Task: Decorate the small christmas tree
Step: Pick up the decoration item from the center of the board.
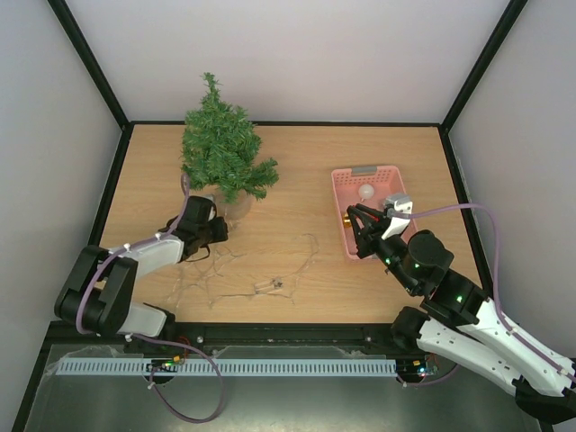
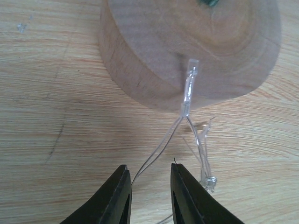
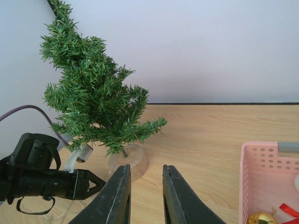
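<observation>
The tree (image 1: 220, 148) is seen back left on the table (image 1: 297, 180). Before its base (image 2: 154, 42), the left gripper (image 2: 148, 169) is held narrowly parted, a wire (image 2: 188, 93) loose beyond its jaws. The right gripper (image 3: 145, 169) is narrowly parted, empty.

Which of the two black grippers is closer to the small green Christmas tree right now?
The left gripper: its tips sit beside the small christmas tree's round wooden base. The right gripper is over by the pink plastic basket.

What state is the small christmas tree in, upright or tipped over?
Upright: the small christmas tree stands on its round base, flat on the table, though its top leans slightly.
</observation>
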